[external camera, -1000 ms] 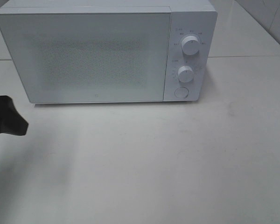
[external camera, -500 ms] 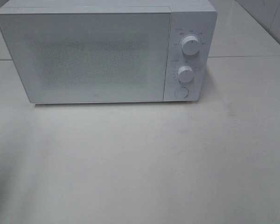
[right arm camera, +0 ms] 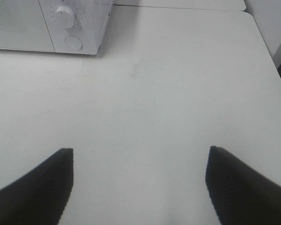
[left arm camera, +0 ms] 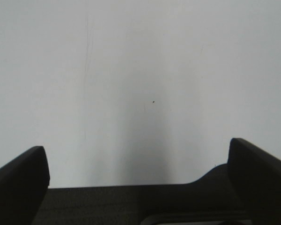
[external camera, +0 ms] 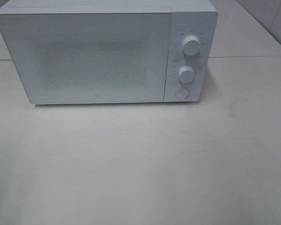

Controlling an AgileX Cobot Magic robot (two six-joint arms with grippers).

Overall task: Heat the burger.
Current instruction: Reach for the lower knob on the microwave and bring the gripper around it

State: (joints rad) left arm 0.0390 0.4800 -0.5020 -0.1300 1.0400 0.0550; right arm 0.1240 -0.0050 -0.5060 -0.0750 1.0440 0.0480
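- Microwave (external camera: 98,56) sitting on table (external camera: 140,164), door shut.
- Left gripper (left arm camera: 136,150) hanging, jaws apart, gripping nothing.
- Right gripper (right arm camera: 139,153) hovering over table, jaws apart, gripping nothing.
- Burger showing in no view; place cannot be told.

light: soft, even — rather dim | shadow: faint under microwave (external camera: 98,56) | focus: jaws blurred, grainy

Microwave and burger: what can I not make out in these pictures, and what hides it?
1. Burger: seen in no view. The microwave door is closed and shows nothing through it, so the inside is hidden.
2. Markings around the upper knob and lower knob: exterior high view, too small to read.
3. Both arms: outside the exterior high view; only the left end effector and right end effector, both open, show in wrist views.
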